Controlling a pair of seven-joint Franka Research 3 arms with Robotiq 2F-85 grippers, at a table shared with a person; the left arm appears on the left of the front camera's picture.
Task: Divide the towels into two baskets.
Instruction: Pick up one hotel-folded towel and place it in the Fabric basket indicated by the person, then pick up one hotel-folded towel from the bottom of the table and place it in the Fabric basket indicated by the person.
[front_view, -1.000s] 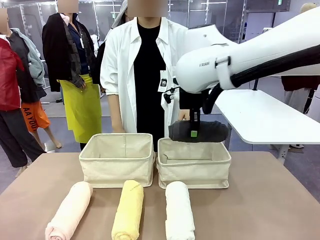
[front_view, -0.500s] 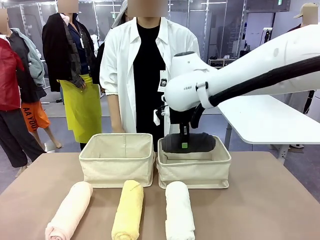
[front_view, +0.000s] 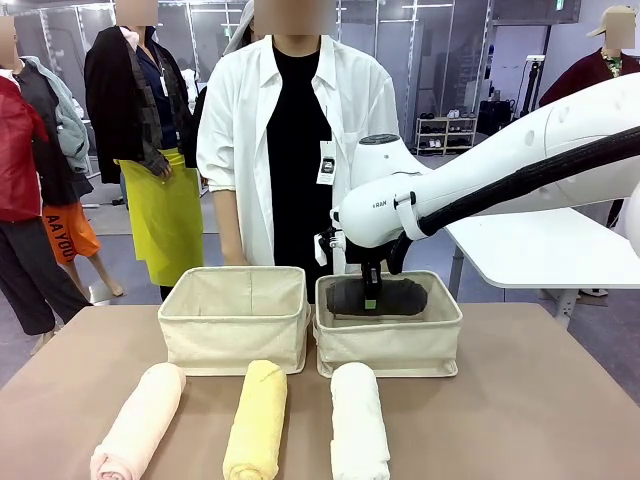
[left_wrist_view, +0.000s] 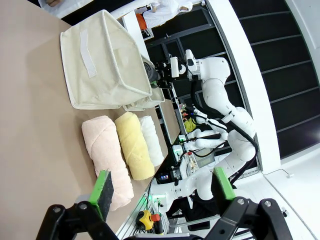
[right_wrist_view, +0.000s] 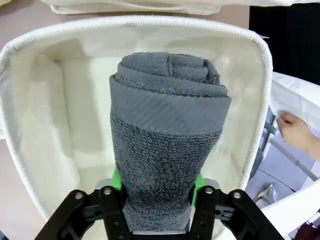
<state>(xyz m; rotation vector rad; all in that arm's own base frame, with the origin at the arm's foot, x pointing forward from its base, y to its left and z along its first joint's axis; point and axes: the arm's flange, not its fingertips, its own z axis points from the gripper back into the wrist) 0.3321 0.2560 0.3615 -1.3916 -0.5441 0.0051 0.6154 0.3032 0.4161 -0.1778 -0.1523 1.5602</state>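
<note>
white right arm (front_view: 560, 122), black cable sleeve (front_view: 520, 182); black tool (right_wrist_view: 157, 182), green pads (right_wrist_view: 116, 179)

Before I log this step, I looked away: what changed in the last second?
The right gripper came down, carrying the dark grey towel from above the right basket into it. The towel sits between its jaws; whether they have let go is unclear. The pink towel, yellow towel, white towel and left basket stayed put.

The brown surface (front_view: 540, 400) holds the left basket (front_view: 233, 330) and the right basket (front_view: 390, 350), just beside each other. In front lie the pink towel (front_view: 140, 420), the yellow towel (front_view: 257, 420) and the white towel (front_view: 358, 425).
</note>
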